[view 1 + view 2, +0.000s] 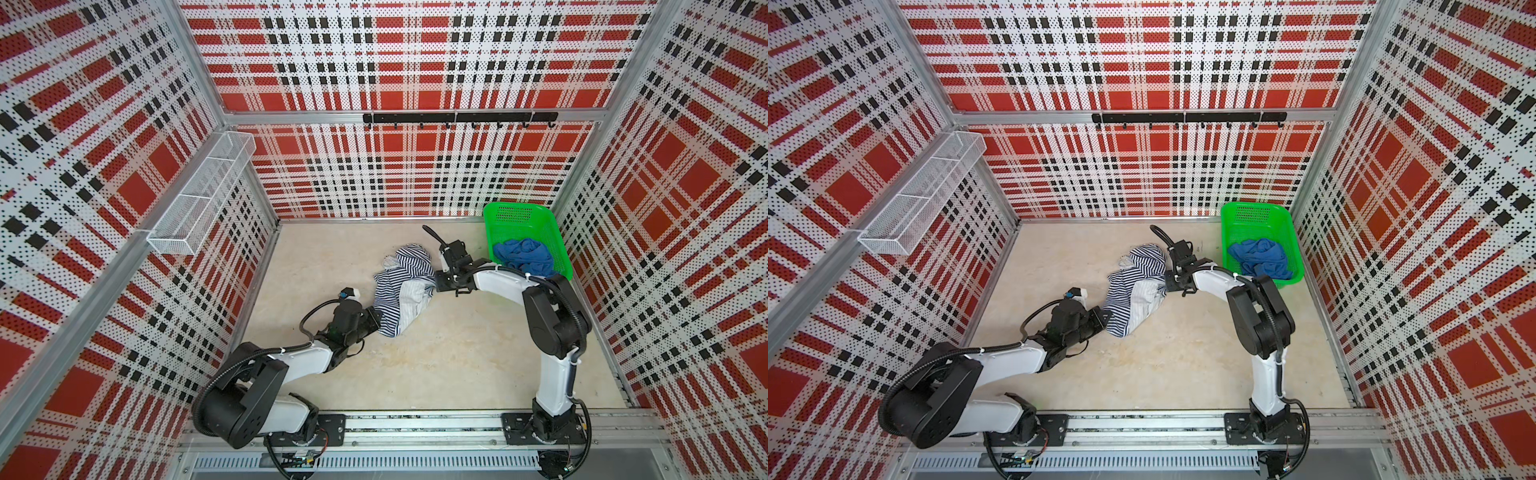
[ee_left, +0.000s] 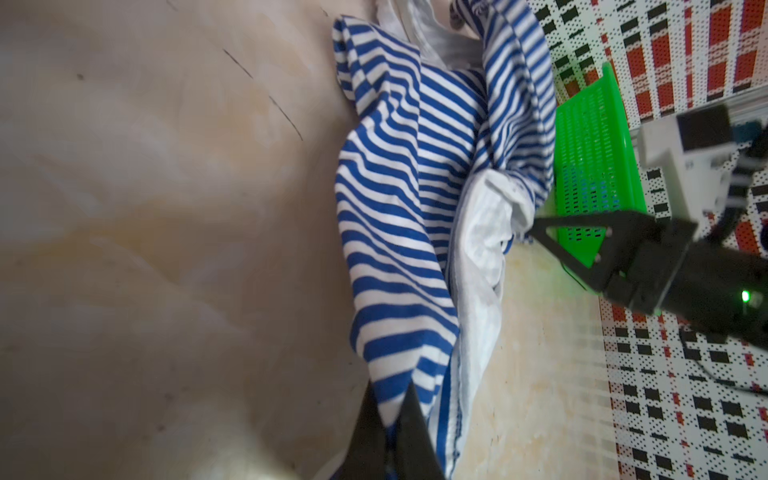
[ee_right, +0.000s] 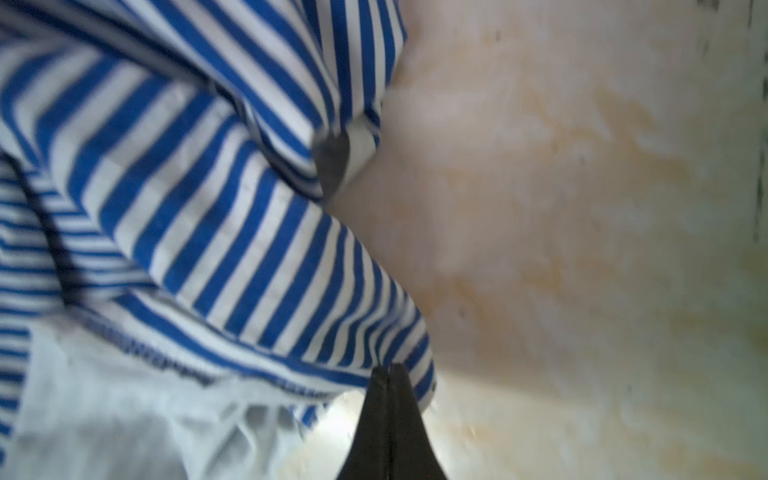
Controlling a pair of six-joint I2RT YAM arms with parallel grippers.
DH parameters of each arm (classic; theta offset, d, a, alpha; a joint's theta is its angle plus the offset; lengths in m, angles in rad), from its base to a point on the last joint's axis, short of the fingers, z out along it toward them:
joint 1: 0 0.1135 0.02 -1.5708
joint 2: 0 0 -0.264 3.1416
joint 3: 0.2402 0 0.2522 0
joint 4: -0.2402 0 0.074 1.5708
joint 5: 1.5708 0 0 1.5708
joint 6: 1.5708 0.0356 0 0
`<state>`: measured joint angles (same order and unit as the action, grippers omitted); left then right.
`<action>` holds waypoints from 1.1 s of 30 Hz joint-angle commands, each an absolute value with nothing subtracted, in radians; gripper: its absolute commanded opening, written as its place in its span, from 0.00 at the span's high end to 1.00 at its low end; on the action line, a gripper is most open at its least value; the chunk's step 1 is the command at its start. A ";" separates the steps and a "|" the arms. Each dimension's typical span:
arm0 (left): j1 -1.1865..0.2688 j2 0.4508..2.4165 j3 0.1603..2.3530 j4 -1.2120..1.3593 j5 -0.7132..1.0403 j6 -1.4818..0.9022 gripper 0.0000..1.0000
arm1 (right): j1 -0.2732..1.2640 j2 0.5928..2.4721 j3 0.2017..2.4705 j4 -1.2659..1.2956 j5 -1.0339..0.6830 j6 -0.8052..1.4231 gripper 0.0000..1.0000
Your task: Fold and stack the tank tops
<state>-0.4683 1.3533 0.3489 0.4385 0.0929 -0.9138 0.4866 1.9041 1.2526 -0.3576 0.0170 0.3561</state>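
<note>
The left gripper (image 2: 397,401) is closed on the near edge of the striped tank top (image 2: 395,208), with the navy-and-white cloth pinched between its dark fingers. In both top views it sits low on the table, at the lower left end of the garment (image 1: 399,286). The right gripper (image 3: 388,370) has its jaws pressed together at a stitched hem of the same top. That wrist view is blurred, so it only appears to have a thin fold of cloth nipped at the tips. Seen from the left wrist, its pointed tip (image 2: 534,226) meets the pale inner side of the fabric.

The striped tank top lies crumpled in a long heap on the beige table (image 1: 415,365), running from the left gripper (image 1: 376,319) up towards the back, with the right gripper (image 1: 434,283) at its right side. Part of its whitish inside is turned outwards.

Just beyond the right arm, the green mesh basket (image 1: 561,249) stands in the far right corner of the table. The royal blue tank top (image 1: 523,255) lies bunched inside it, well apart from both grippers.
</note>
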 commanded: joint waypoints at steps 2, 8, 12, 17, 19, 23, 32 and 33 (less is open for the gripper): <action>-0.406 1.311 0.305 0.453 0.071 -0.914 1.00 | 0.470 1.717 1.034 -0.250 0.055 0.319 1.00; -0.317 1.244 0.258 0.443 0.059 -0.916 1.00 | 0.350 1.588 0.788 -0.177 -0.031 0.373 1.00; -0.304 1.220 0.252 0.421 0.045 -0.918 1.00 | 0.344 1.554 0.760 -0.181 -0.025 0.350 1.00; -0.284 1.166 0.215 0.419 0.032 -0.938 1.00 | 0.300 1.486 0.700 -0.172 -0.024 0.356 1.00; -0.284 1.152 0.209 0.410 0.033 -0.942 1.00 | 0.295 1.461 0.692 -0.177 -0.039 0.361 1.00; -0.258 1.113 0.203 0.370 0.020 -0.930 1.00 | 0.258 1.399 0.679 -0.204 0.005 0.381 1.00; -0.188 1.056 0.321 0.289 0.075 -0.869 1.00 | 0.202 1.275 0.722 -0.228 -0.199 0.422 1.00; -0.197 1.075 0.341 0.290 0.085 -0.861 1.00 | 0.202 1.283 0.725 -0.225 -0.219 0.434 1.00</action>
<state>-0.1944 1.0565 0.2817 0.3092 0.0711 -0.9039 0.2115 1.2739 0.7021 -0.2020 -0.1471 0.4026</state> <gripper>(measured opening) 0.049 0.040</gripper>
